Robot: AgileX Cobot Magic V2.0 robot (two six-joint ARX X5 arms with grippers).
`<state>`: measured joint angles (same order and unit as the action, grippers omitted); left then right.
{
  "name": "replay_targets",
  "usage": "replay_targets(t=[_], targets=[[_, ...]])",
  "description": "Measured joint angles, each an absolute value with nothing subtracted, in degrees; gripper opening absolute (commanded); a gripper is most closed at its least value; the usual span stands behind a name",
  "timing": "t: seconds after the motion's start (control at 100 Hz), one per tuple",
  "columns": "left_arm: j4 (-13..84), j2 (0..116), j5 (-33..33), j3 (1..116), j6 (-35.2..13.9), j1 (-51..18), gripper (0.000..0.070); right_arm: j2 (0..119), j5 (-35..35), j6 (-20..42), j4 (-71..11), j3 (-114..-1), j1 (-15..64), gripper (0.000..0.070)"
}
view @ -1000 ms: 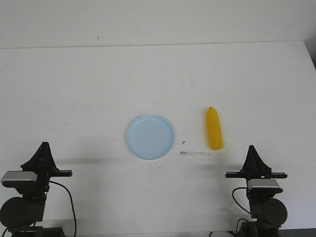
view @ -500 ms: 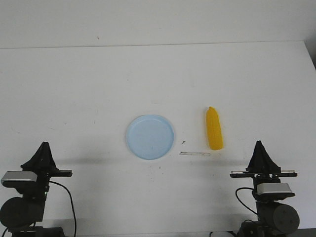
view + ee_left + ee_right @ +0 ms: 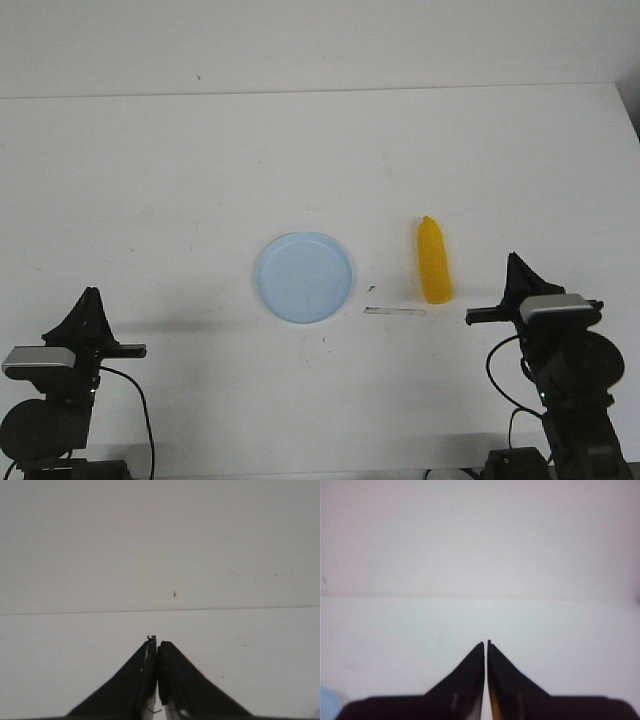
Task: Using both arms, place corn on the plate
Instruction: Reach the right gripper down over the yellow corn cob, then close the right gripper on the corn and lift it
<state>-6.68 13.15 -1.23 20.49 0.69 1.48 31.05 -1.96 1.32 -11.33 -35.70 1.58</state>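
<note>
Front view: white table (image 3: 300, 150) filling most of the frame; pale blue plate (image 3: 304, 277) just below and left of centre, nothing on it; yellow corn (image 3: 433, 261) right of centre, lying flat on the table beside the plate and apart from it, tapered end toward the top of the frame; thin clear strip (image 3: 395, 311) and small dark speck (image 3: 372, 289) between plate and corn, lower down; left gripper (image 3: 90, 297) at lower left, well above the table; right gripper (image 3: 514, 262) at lower right, just right of the corn's lower end, not touching it. Left wrist view: left gripper (image 3: 157, 641) at bottom centre, fingers pressed together, holding nothing; bare white table beyond. Right wrist view: right gripper (image 3: 485, 643) at bottom centre, fingers together with a hairline gap, holding nothing; sliver of the plate (image 3: 329, 702) at lower left corner
</note>
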Motion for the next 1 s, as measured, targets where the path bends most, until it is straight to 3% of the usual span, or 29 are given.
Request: replay_targets(t=[0.36, 0.76, 0.82, 0.94, 1.0], targets=[[-6.7, 13.1, -1.2, 20.5, 0.7, 1.5, 0.0001, 54.1, -2.8, 1.3, -16.9, -43.6, 4.0, 0.0007], [-6.7, 13.1, -1.2, 20.5, 0.7, 1.5, 0.0001, 76.7, -3.0, 6.8, -38.2, -64.4, 6.0, 0.0020], [-6.7, 13.1, -1.2, 20.5, 0.7, 1.5, 0.0001, 79.6, -3.0, 8.0, -41.4, -67.4, 6.2, 0.0084], [-6.7, 13.1, -1.2, 20.5, 0.7, 1.5, 0.0001, 85.2, -2.9, 10.0, -46.2, -72.4, 7.5, 0.0362], [-6.7, 13.1, -1.2, 20.5, 0.7, 1.5, 0.0001, 87.4, -3.0, 10.7, -46.8, -73.9, 8.3, 0.0420]])
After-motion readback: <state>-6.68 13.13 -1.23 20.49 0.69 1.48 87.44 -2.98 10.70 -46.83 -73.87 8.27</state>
